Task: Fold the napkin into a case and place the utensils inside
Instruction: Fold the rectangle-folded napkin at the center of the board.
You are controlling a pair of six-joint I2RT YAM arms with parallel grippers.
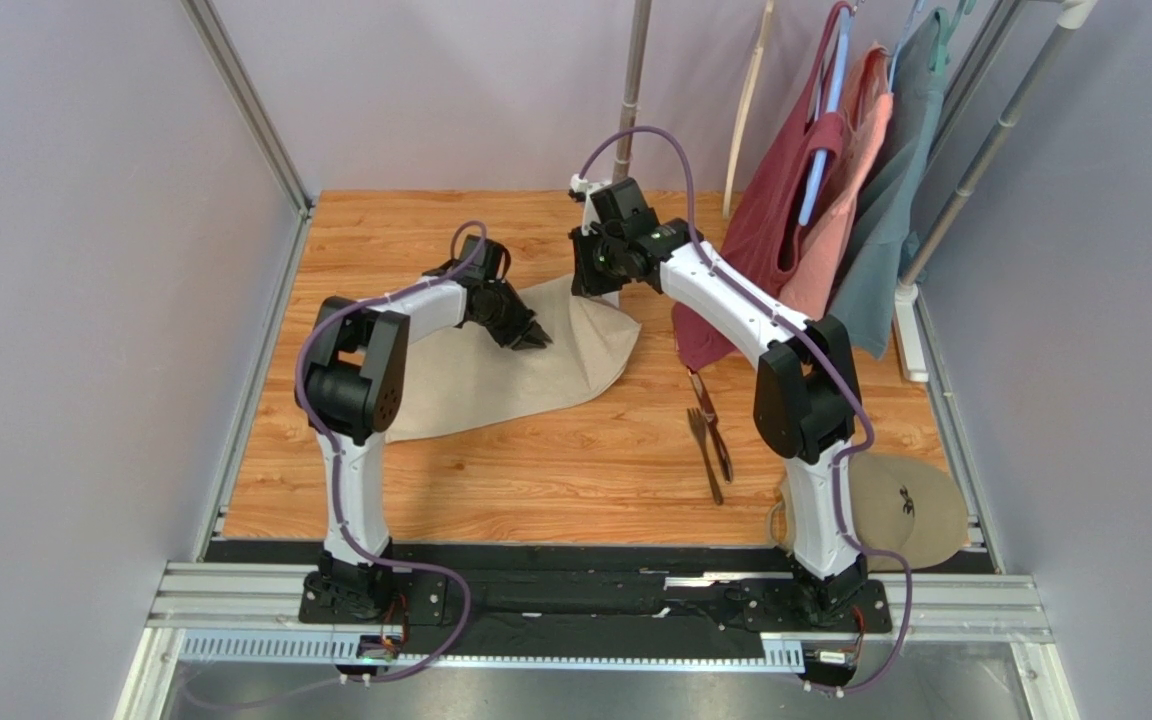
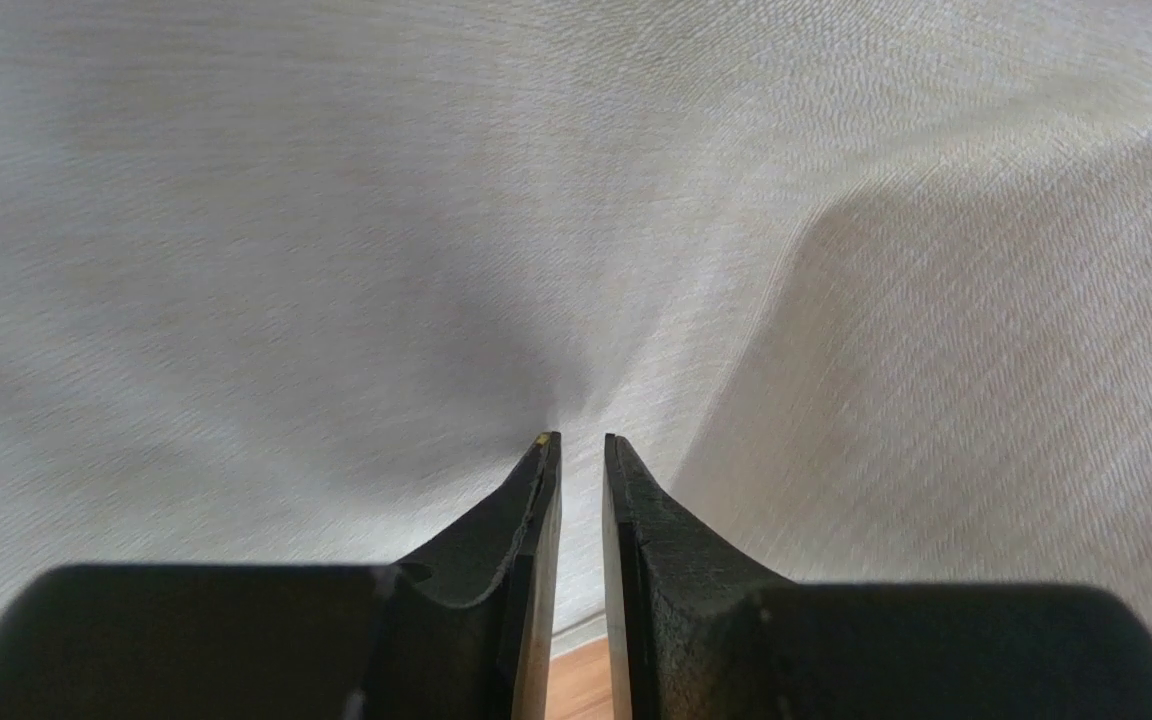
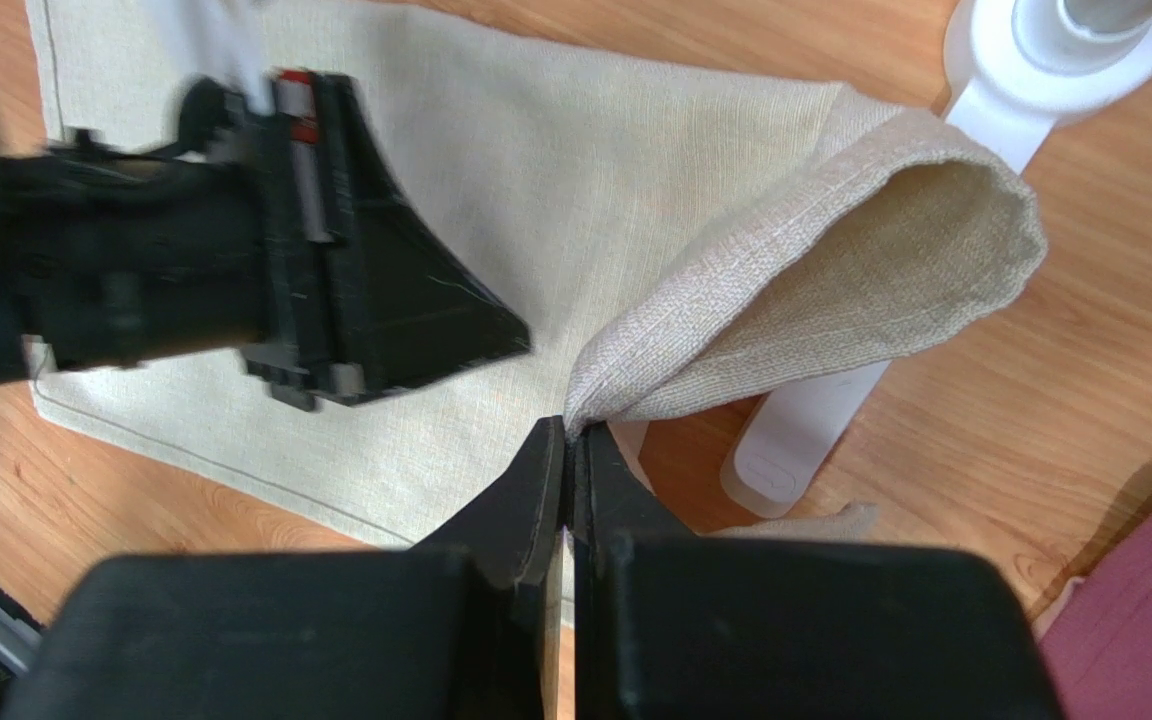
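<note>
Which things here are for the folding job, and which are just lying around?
For the job: napkin, pinched by the right gripper; utensils.
Just lying around: hanging garments; round tan disc; white stand.

No writing, brand, number or sign can be read in any of the three views. In the right wrist view, the left gripper (image 3: 515, 338) carries a small red and white patch (image 3: 294, 93), perhaps a sticker, too blurred to show any lettering.
</note>
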